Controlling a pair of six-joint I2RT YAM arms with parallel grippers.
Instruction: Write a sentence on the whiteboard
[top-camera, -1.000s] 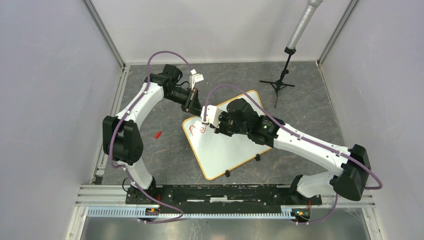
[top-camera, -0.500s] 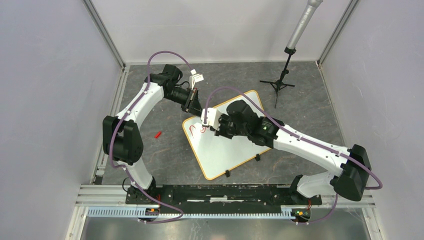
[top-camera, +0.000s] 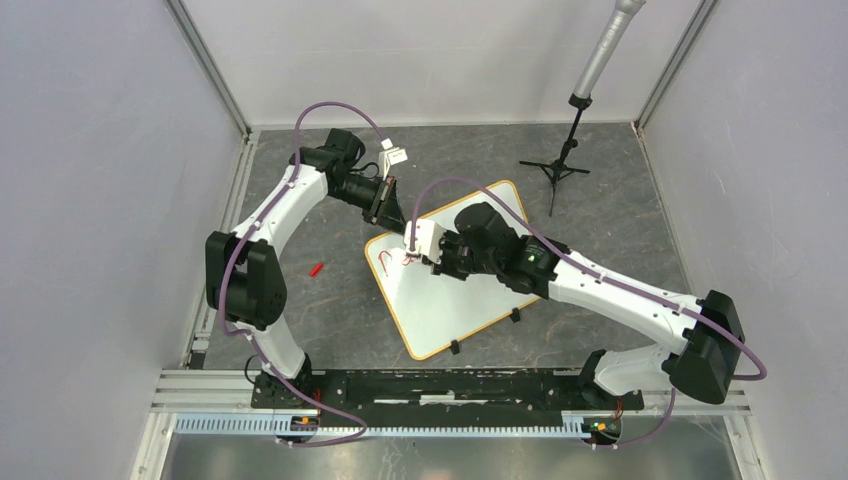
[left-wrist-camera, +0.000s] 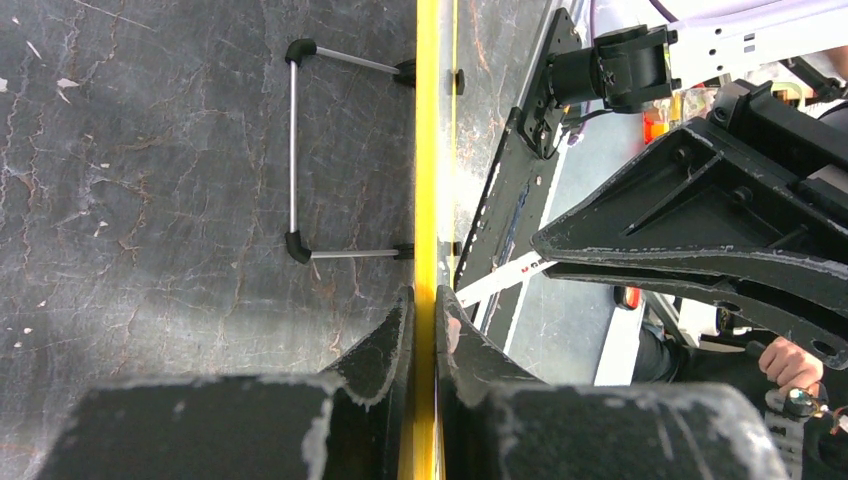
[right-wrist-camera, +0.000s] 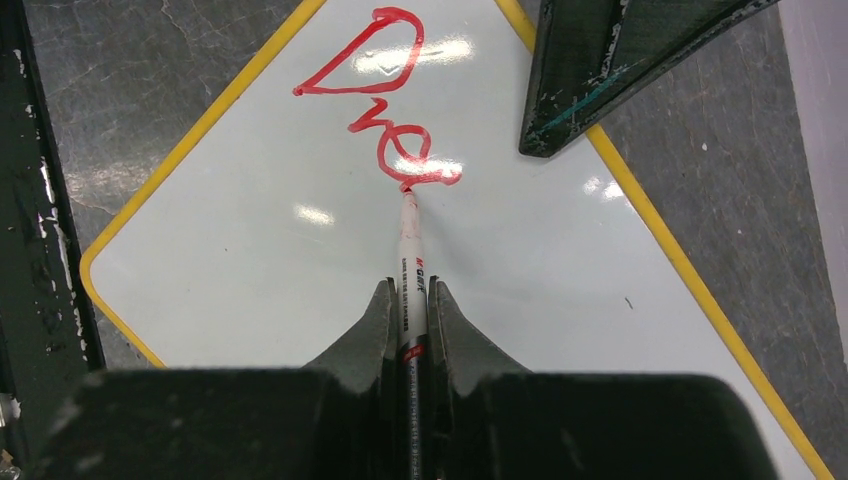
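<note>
The whiteboard (top-camera: 455, 295) lies slanted on the dark table, with a yellow rim. My left gripper (top-camera: 392, 213) is shut on its far rim, which runs as a yellow strip (left-wrist-camera: 427, 150) between my left gripper's (left-wrist-camera: 427, 297) fingers. My right gripper (top-camera: 425, 247) is shut on a white marker (right-wrist-camera: 410, 250). The marker's red tip touches the board surface (right-wrist-camera: 300, 270) at the end of the sentence (right-wrist-camera: 385, 100). The sentence shows three red letters, roughly "Dre". It also shows small in the top view (top-camera: 390, 262), near the board's left corner.
A small red cap (top-camera: 317, 269) lies on the table left of the board. A black tripod with a grey pole (top-camera: 562, 160) stands at the back right. Two black clips (top-camera: 515, 316) sit on the board's near edge. A wire bracket (left-wrist-camera: 293, 150) sits beside the rim.
My right gripper has shifted slightly right and nearer along the board with the marker, and the red writing has grown. My left arm has not moved.
</note>
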